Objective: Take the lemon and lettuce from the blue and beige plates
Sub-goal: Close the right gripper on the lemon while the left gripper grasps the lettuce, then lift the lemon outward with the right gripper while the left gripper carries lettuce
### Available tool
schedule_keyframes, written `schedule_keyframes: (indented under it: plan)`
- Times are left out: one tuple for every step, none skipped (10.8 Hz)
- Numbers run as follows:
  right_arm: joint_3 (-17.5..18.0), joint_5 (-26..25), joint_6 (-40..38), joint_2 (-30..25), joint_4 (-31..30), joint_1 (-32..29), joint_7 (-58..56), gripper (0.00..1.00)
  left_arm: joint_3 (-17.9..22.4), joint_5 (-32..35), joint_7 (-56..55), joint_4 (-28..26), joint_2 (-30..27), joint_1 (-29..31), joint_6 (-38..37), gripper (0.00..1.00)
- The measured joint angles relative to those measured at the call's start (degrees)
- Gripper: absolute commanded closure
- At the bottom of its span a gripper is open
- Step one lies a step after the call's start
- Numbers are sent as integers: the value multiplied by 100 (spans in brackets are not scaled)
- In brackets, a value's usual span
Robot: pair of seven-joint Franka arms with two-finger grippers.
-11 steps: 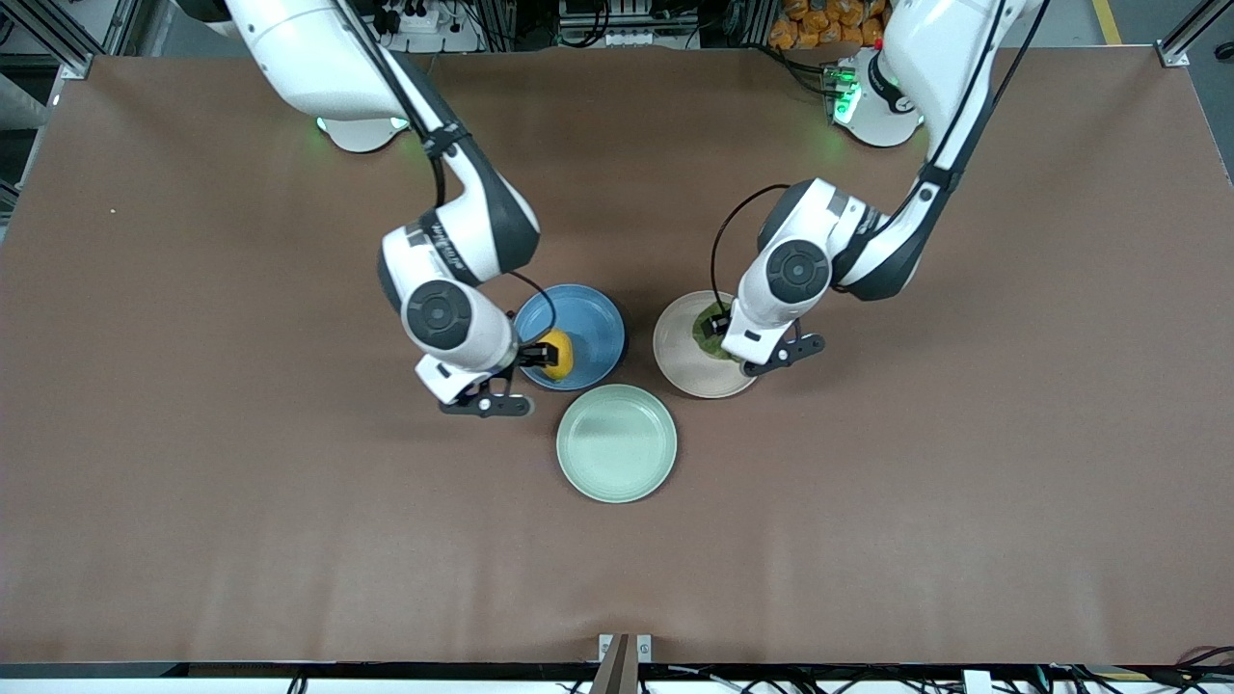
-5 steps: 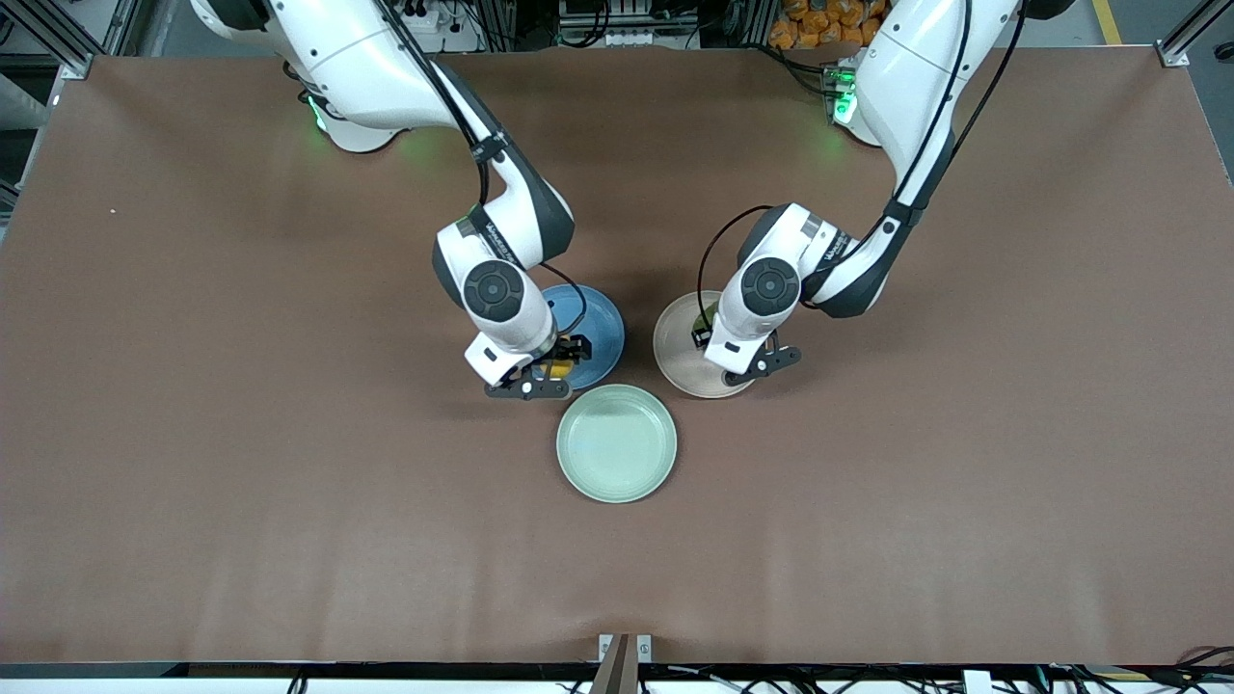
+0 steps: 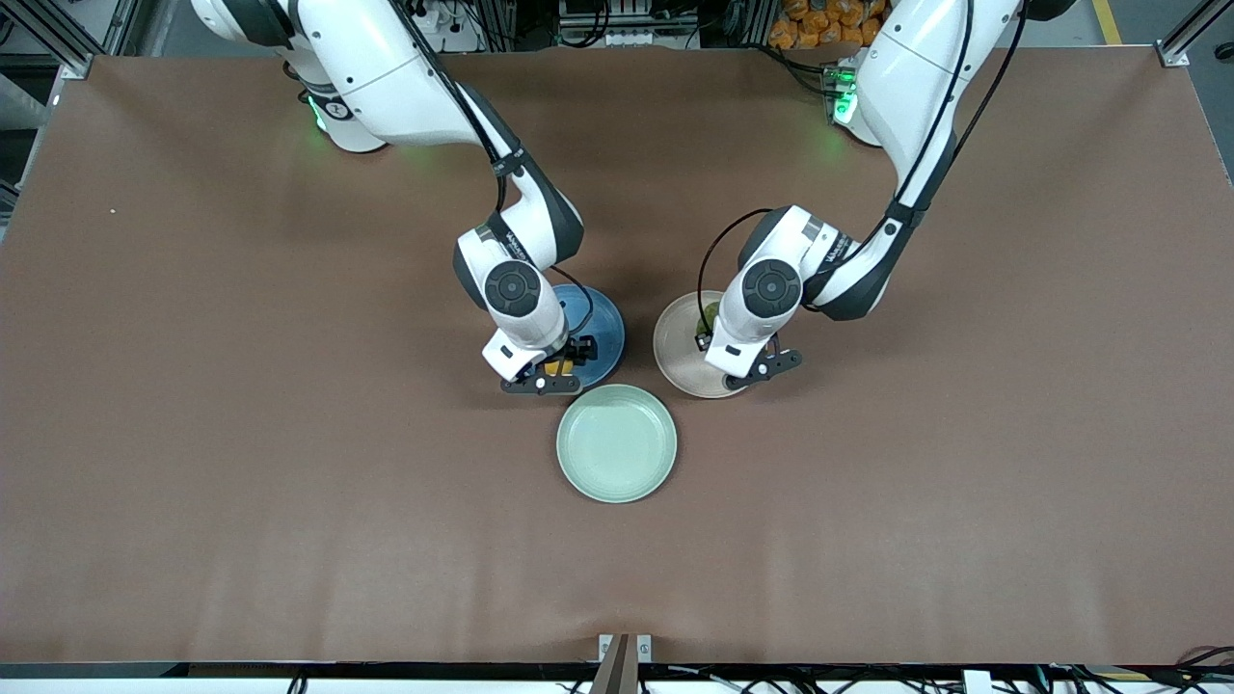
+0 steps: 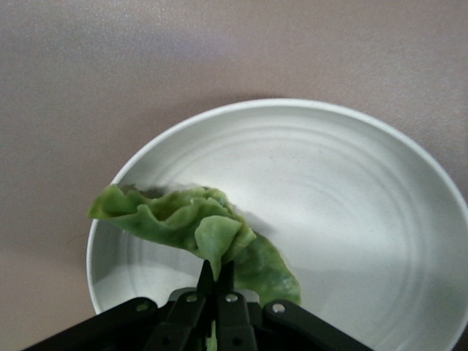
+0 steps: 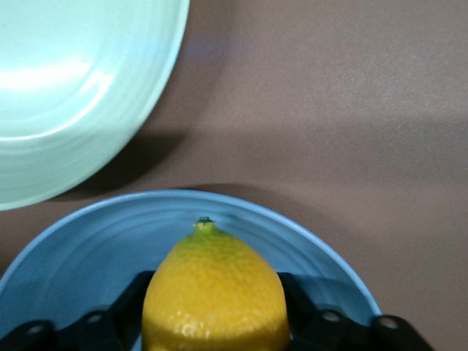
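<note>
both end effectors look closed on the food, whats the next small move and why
Probably lift both straight up a little. The left end effector is shut on the lettuce, which still lies on the beige plate. The right end effector has its fingers against the lemon over the blue plate. A short lift would test both grips.

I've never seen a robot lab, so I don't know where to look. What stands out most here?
Two white arms reach down side by side at mid-table. The right end effector is clamped around a bright yellow lemon on a blue plate, while the left end effector has pinched shut on a ruffled green lettuce leaf on a beige plate. Nearer the front camera, between them, sits a pale green plate.
</note>
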Motion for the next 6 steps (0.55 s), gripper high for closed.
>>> schedule_keyframes:
  plan:
    - [-19,0,-14,-5,8,-1,0,89,5,0,-51,50,-35,1,-12,100]
    - [-29,0,-74,-3,25,-4,0,90,20,1,-87,119,-123,6,-94,100]
    - [-44,0,-342,-2,114,-13,0,90,41,3,-112,236,-296,24,-337,100]
    - [-64,1,-758,-3,307,-51,0,90,66,6,-130,392,-521,63,-682,100]
    - [-85,1,-1226,-7,584,-143,0,90,85,72,-132,562,-790,147,-1045,100]
    - [-93,1,-1652,-22,877,-294,-27,90,91,243,-132,679,-1061,249,-1333,100]
